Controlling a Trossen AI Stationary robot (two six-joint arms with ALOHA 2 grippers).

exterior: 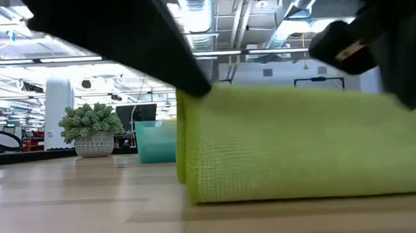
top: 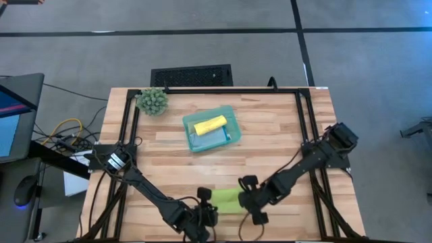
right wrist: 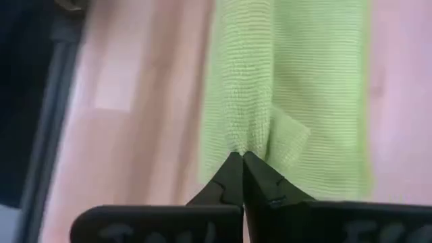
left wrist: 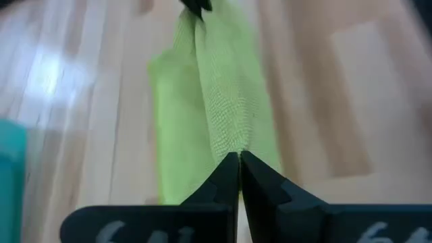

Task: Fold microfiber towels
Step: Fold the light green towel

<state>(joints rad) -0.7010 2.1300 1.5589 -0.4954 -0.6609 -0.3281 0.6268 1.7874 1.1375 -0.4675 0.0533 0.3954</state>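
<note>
A lime green microfiber towel (top: 227, 200) lies near the table's front edge between my two grippers. My left gripper (top: 206, 204) is shut on its left end and my right gripper (top: 247, 198) on its right end. In the low view the towel (exterior: 304, 143) hangs as a wide sheet from both grippers, its lower part on the table. A yellow towel (top: 210, 123) and a light blue towel (top: 210, 140) lie in the teal tray (top: 231, 116) at the table's middle. My left gripper pinches the lime towel's upper edge at its left end (left wrist: 233, 145) between its two fingertips, slanting down from the near left. The cloth runs from there in a raised ridge toward the other gripper. My right gripper pinches the same upper edge at the towel's right end (right wrist: 244, 143) between its fingertips, pointing steeply down. The cloth puckers at the tips. The towel's top edge (exterior: 286, 86) stretches between the two holds, and its lower part (exterior: 306, 190) rests on the table.
A spiky green plant ball (top: 153, 101) stands at the table's far left corner. The black frame rails (top: 128, 128) run along the table's left, right and far sides. Bare wood (top: 270, 145) lies between the tray and the lime towel.
</note>
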